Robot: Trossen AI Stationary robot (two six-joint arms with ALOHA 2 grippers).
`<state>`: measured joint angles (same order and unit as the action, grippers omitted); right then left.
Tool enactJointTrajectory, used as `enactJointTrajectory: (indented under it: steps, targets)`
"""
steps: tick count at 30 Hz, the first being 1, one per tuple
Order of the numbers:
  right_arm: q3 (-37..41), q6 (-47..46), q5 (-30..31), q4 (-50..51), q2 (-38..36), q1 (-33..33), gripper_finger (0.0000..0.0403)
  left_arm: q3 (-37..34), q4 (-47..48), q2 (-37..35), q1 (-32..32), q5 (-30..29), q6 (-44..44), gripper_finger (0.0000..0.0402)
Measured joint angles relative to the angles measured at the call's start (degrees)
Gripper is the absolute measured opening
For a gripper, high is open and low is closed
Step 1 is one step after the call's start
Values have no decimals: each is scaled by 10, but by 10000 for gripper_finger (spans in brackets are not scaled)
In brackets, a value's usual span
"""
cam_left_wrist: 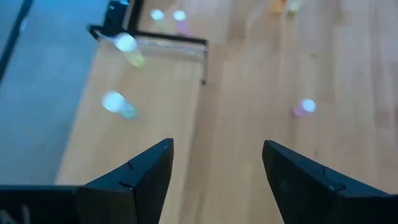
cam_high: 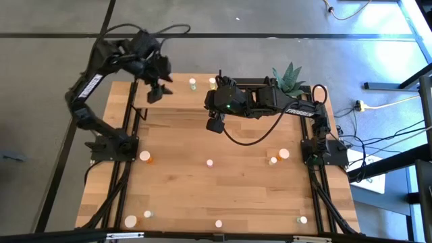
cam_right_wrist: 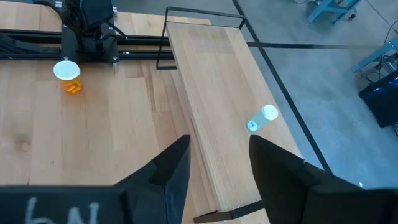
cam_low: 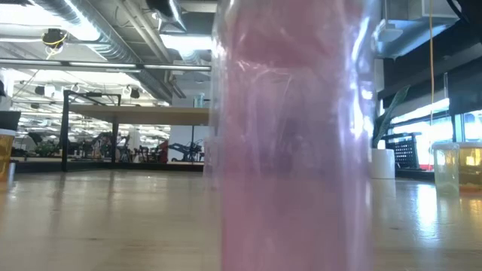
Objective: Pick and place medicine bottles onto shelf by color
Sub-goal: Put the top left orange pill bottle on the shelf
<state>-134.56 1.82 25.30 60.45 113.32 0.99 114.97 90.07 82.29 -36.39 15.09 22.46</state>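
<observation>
Medicine bottles (cam_high: 145, 156) lie scattered over the table, a few already on the shelf (cam_right_wrist: 214, 93) at its far edge. Both the left gripper (cam_high: 155, 93) and right gripper (cam_high: 214, 125) hover open and empty; each should descend straight over one cap. A pink bottle (cam_low: 290, 135) blocks the low view.

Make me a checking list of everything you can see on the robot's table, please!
Surface: light-wood table, mostly bare.
Job's things: small white-capped medicine bottles scattered: orange one, pink one, more along the near edge; a greenish one lies on the shelf.
Clutter: green plant at the far edge.
Claws: left claw open, empty, above the table; right claw open, empty, over the shelf.
Cables: black cable looping under the right arm; cords on the floor.
Surroundings: grey floor; a pink bottle blocks the low camera.
</observation>
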Motion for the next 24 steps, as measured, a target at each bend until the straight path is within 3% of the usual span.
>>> enactJointTrajectory:
  steps: [13, 24]
  targets:
    - [0, -1, 0, 0, 0, 0, 165, -211, 0, -159, 53, -8, -74, 240]
    - [0, -32, -5, -10, 0, 0, 165, -342, -34, -236, 99, -5, -100, 240]
